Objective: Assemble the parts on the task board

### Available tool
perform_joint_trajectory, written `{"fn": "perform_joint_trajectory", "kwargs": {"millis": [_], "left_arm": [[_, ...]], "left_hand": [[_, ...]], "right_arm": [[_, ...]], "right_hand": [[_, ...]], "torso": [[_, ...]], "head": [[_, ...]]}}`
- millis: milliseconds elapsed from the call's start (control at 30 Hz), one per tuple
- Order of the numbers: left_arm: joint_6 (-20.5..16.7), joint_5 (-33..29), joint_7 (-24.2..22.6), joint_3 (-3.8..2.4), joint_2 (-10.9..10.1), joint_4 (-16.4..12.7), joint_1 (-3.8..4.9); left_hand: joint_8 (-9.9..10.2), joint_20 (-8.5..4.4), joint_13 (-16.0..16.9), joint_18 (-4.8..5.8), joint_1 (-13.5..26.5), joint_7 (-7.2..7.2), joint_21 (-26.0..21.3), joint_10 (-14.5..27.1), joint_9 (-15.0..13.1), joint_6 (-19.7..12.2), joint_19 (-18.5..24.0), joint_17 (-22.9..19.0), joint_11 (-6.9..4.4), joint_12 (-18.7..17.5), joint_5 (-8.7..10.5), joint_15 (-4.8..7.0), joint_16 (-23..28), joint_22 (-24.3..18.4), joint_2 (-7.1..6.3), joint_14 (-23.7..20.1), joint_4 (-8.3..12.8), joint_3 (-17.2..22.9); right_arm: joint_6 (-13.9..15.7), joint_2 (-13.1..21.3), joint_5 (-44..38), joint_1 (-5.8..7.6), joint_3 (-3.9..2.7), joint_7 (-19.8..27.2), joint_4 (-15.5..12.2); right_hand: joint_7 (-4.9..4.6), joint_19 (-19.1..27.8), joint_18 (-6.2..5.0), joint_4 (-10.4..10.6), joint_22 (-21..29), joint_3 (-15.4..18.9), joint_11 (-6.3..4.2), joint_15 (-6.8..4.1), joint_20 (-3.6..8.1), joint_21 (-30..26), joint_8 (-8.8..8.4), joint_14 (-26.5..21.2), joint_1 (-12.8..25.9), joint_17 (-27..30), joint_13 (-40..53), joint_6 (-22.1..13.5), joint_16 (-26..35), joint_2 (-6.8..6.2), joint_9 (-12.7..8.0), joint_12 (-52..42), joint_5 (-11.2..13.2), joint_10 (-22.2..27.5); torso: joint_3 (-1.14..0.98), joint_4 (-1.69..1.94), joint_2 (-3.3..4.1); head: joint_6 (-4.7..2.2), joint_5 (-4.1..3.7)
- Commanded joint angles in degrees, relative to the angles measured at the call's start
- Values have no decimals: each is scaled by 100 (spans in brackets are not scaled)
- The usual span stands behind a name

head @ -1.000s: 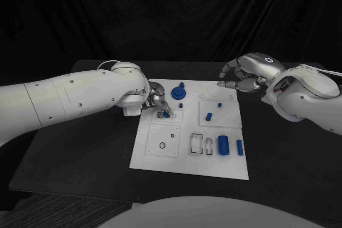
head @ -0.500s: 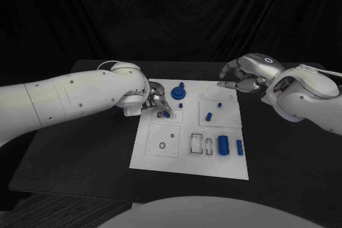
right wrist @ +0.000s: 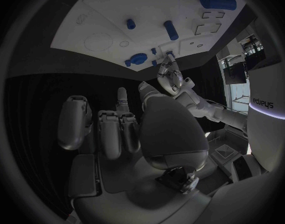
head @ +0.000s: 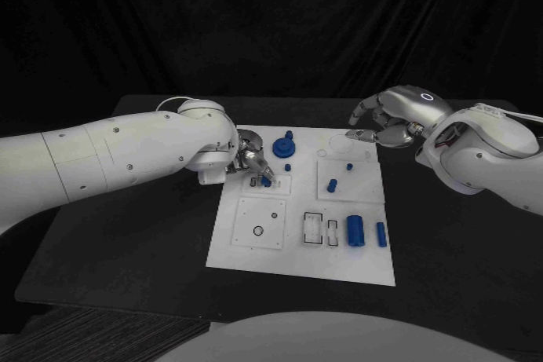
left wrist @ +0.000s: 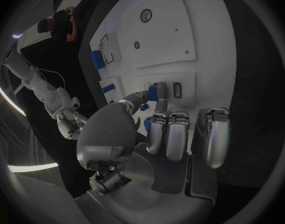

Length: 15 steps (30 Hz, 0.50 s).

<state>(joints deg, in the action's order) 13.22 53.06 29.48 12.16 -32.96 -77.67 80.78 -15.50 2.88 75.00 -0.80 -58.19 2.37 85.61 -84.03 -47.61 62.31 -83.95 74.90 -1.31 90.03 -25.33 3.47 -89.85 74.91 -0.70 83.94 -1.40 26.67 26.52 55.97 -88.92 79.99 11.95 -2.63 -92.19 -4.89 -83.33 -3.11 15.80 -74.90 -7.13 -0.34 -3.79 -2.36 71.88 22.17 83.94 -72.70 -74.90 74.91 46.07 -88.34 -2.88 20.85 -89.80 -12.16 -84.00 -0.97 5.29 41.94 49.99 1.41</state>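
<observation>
The white task board [head: 255,252] lies in the middle of the table. My left hand [head: 250,162] is low over the board's far left part, and its thumb and a finger pinch a small blue part [head: 265,181] against a small oblong plate. In the left wrist view that hand [left wrist: 164,134] holds the blue part [left wrist: 156,92] beside a narrow slot [left wrist: 177,89]. My right hand [head: 384,123] hovers above the board's far right corner with its fingers curled in and nothing in them; the same right hand [right wrist: 127,129] is seen from behind.
A round blue piece [head: 283,148] and short blue pegs [head: 332,185] stand on the far half of the board. A large blue cylinder [head: 355,229] and a slimmer one [head: 380,235] lie near empty rectangular slots [head: 314,227].
The left hand's fingers have shifted only slightly over the small plate, still pinching the blue part. The right hand has stayed where it was.
</observation>
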Motion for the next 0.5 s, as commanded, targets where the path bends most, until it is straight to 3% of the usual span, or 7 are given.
{"fn": "perform_joint_trajectory", "kwargs": {"millis": [33,500], "left_arm": [[17,-24,-93,-4,12,7,-11],[89,-24,-81,-4,14,31,-24]], "left_hand": [[29,-28,1500,-99,2,-25,-22,-597,-5,-9,-58,1510,-21,-3,-22,45,-15,1041,43,606,372,417],[35,-28,1500,-98,4,-23,-22,-597,-3,-8,-58,1510,-20,-3,-18,45,-15,1042,48,606,373,423]], "right_arm": [[-29,-2,-10,-15,-4,-105,5],[-43,-12,-10,-24,-4,-105,12]], "right_hand": [[5,31,-74,-31,-996,12,-6,-10,-12,-8,27,554,-49,-1342,1509,23,13,12,7,-20,-19,-600],[5,31,-74,-31,-996,12,-6,-10,-12,-8,27,554,-49,-1342,1509,23,13,12,7,-20,-19,-600]], "torso": [[-1,-1,-1],[-4,4,-4]], "head": [[1,2],[1,-10]]}}
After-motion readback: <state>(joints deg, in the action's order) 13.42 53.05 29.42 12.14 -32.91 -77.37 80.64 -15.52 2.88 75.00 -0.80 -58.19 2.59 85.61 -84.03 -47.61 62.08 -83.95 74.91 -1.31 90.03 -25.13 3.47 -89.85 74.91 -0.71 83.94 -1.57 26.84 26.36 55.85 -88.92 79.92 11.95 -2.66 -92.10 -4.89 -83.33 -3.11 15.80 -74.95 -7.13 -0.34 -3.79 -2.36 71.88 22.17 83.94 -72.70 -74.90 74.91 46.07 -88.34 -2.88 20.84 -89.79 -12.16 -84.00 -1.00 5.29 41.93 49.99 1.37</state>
